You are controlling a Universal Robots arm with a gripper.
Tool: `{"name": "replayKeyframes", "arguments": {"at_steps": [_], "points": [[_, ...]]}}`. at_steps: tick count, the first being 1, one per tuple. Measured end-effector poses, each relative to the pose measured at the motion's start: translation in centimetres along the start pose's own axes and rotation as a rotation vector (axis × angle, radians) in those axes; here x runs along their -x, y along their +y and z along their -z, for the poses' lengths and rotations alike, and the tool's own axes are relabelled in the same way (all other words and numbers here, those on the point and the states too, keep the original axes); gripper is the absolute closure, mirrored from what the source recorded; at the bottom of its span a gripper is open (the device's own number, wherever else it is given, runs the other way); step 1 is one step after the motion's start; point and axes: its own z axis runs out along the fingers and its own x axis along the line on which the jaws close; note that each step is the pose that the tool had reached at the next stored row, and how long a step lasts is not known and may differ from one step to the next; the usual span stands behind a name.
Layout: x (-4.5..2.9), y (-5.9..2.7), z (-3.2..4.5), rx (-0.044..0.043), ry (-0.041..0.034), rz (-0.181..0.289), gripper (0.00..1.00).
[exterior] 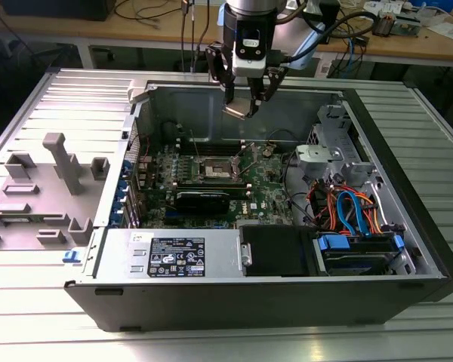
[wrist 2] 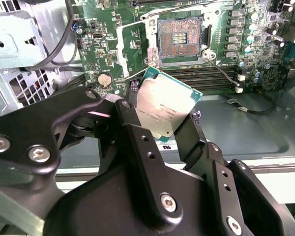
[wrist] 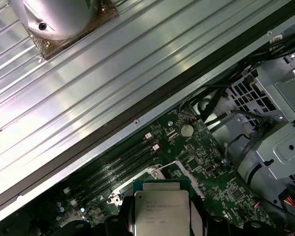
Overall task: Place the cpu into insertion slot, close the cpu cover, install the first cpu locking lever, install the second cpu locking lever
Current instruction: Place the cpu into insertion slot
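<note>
Fingers (wrist 2: 133,135) of your gripper (exterior: 241,104), matte black metal, pinch the cpu (wrist 2: 164,110): a flat square chip, brushed silvery lid, green rim, held tilted above the green motherboard (wrist 2: 113,54). You see its open socket (wrist 2: 179,38), gold-pinned; the fingers cover two chip edges.

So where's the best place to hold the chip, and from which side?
By two opposite edges, coming from its metal-top side, as the gripper holds it now. The chip is a thin flat square, so its edges are the only parallel faces to pinch, and that probably leaves the underside free to sit in the open socket.
</note>
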Motion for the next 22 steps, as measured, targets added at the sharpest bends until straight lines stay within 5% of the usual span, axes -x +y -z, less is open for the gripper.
{"name": "replayKeyframes", "arguments": {"at_steps": [10, 18, 22], "points": [[0.00, 0.00, -0.03, 0.0001, -0.0003, -0.006, 0.45], [0.01, -0.03, -0.31, 0.0004, -0.0059, -0.111, 0.45], [0.18, -0.30, -0.51, 0.0007, -0.0068, -0.125, 0.45]]}}
